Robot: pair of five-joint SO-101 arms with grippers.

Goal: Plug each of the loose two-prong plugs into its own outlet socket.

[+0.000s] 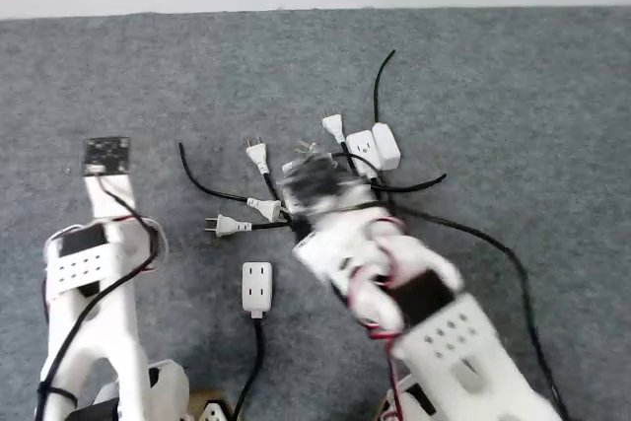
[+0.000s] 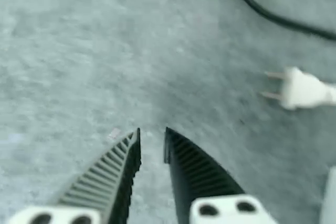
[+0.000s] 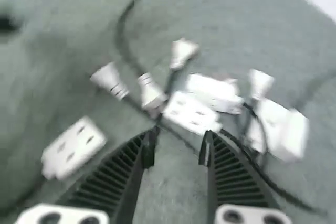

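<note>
Grey felt tabletop (image 1: 513, 76) under everything. Your right arm (image 1: 424, 313) stretches over the tangle mid-table, and your left arm (image 1: 89, 283) sits off to the side. The right gripper (image 3: 179, 141) is spread apart with nothing in it, and there's an outlet (image 3: 191, 113) just past its tips. The left gripper (image 2: 152, 139) is only a narrow crack apart, also empty, over bare felt. A lone outlet (image 1: 256, 286) lies apart from the bunch. One plug (image 2: 300, 88) lies near your left gripper, and more plugs (image 1: 256, 156) sit loose around the tangle, prongs bare.
</note>
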